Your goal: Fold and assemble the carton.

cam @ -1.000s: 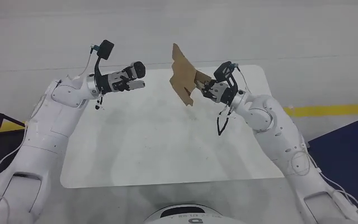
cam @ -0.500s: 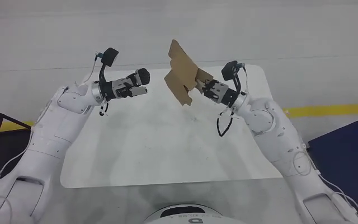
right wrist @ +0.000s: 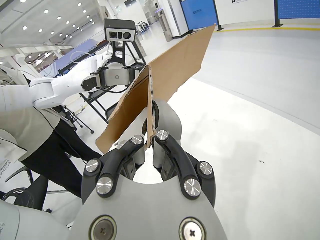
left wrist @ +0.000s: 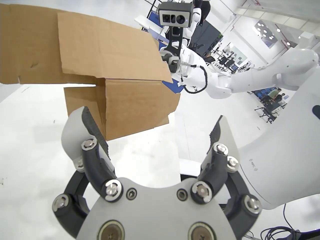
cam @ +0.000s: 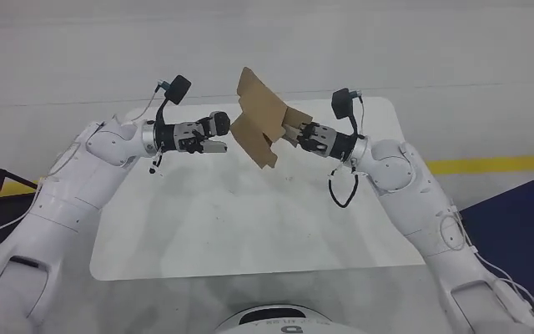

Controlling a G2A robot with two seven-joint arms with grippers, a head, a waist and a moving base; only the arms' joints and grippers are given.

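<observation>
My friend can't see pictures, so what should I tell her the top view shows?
The right arm holds a partly folded brown cardboard carton in the air above the white table, jaws shut on one edge. The left arm points its open jaws at the carton from the other side, very close.

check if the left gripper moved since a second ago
Yes, the left gripper shifted rightward across the table, away from its left edge, nearing the carton.
</observation>
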